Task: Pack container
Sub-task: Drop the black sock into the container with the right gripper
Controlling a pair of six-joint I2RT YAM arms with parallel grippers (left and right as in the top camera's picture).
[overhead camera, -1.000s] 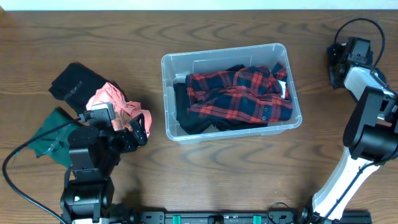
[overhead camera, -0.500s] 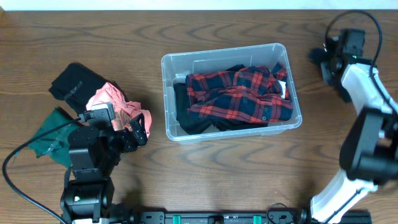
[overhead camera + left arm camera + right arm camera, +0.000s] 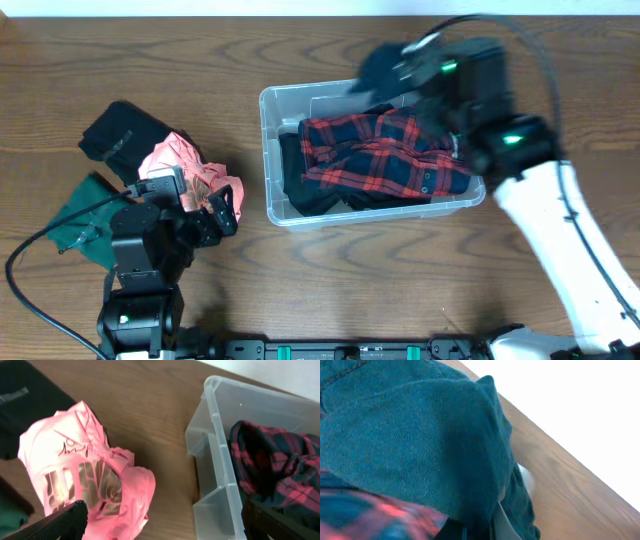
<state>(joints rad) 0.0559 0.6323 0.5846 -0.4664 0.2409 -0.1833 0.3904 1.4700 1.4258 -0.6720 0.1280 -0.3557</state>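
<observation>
The clear container [image 3: 267, 150] stands mid-table, holding a red-and-navy plaid shirt [image 3: 385, 150] over black clothing [image 3: 300, 190]. It also shows in the left wrist view [image 3: 215, 435]. My right gripper [image 3: 405, 75] hangs over the container's back rim, shut on a dark blue denim garment [image 3: 378, 62]. That garment [image 3: 410, 435] covers the left and middle of the right wrist view, and the fingers [image 3: 482, 530] show at the bottom edge. My left gripper [image 3: 222, 210] is open and empty, over the front of a pink shirt [image 3: 180, 160]. The pink shirt [image 3: 85, 475] lies between the left fingers [image 3: 167, 530] in the wrist view.
Left of the container lies a pile: a black garment [image 3: 120, 130] behind the pink shirt and a dark green one [image 3: 75, 215] at the front left. A black cable [image 3: 30, 250] trails beside the left arm. Bare wood shows in front of the container.
My right arm has swung from the table's far right edge to over the container's back, and a dark blue garment now shows in its gripper. The left arm has not moved.
</observation>
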